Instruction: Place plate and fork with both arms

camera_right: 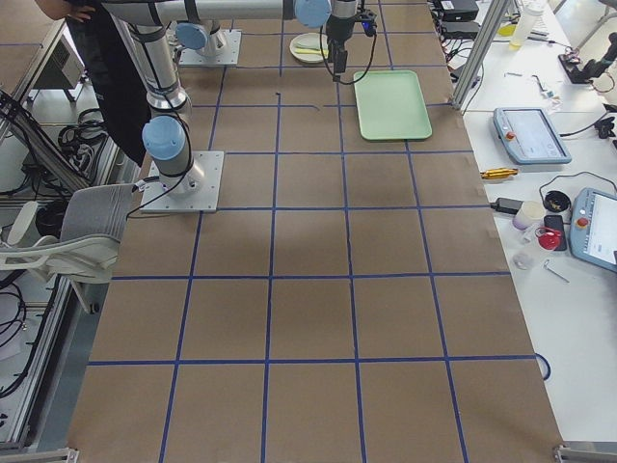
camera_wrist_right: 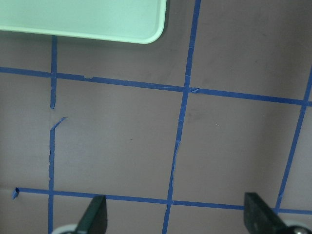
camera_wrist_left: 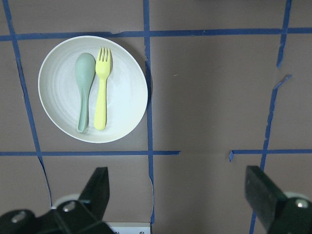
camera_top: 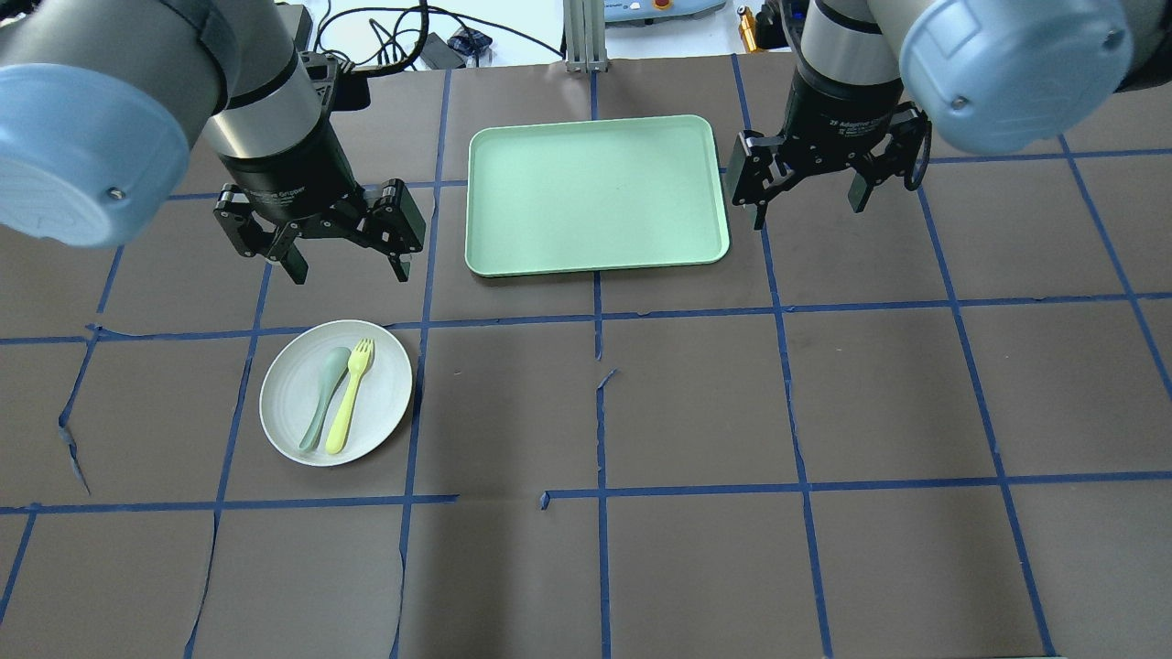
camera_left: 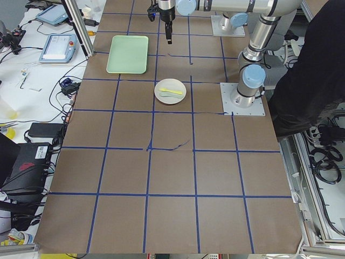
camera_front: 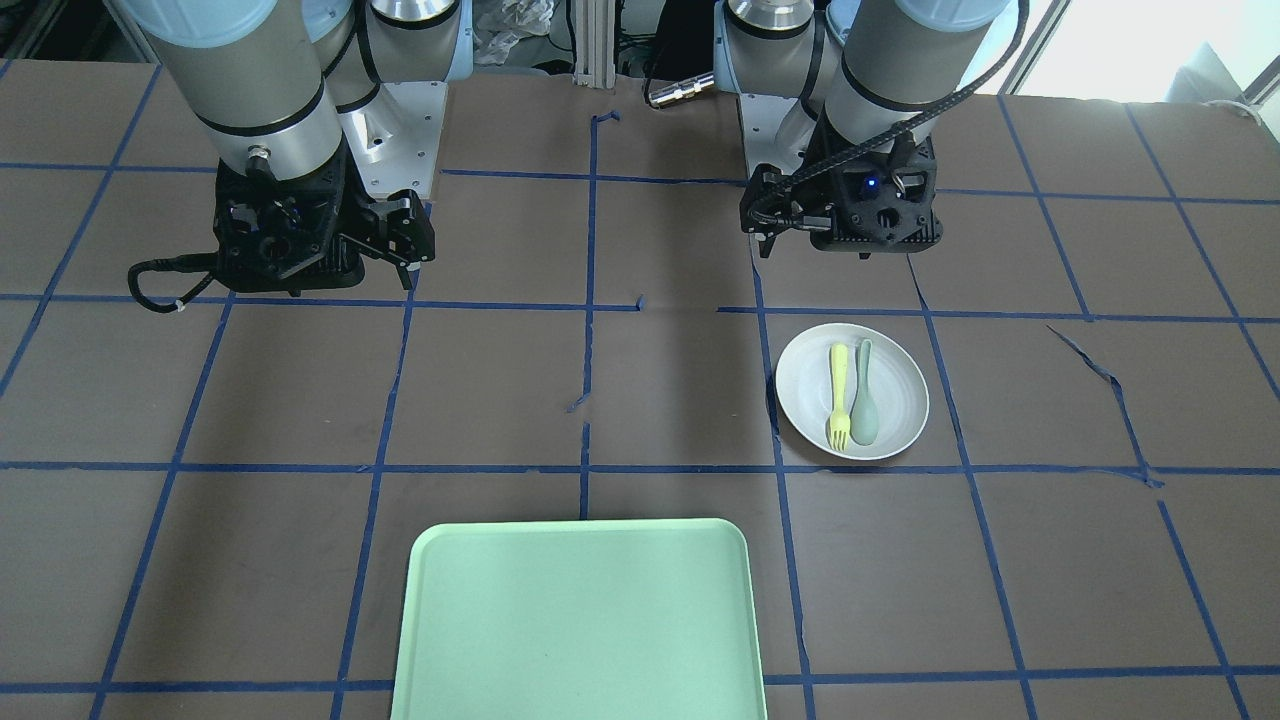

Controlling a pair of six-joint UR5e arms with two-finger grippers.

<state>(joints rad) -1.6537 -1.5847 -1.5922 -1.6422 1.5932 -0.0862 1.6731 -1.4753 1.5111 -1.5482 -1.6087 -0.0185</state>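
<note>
Yellow fork (camera_top: 350, 395) lies beside the spoon (camera_top: 328, 398) on the plate (camera_top: 288, 407) at middle left, so you probably need the left gripper (camera_top: 348, 270) and the right gripper (camera_top: 808, 210), both released and empty.

Up in the frame's left, the plate (camera_wrist_left: 127, 100) sits on the brown table (camera_wrist_left: 209, 92), the fork (camera_wrist_left: 101, 92) and a grey-green spoon (camera_wrist_left: 84, 90) lying side by side in it, spoon on the left. Down at the bottom edge, the left gripper (camera_wrist_left: 178, 179) hangs with fingers (camera_wrist_left: 99, 183) spread wide, nothing between them, blue tape lines (camera_wrist_left: 97, 153) crossing below the plate.
</note>
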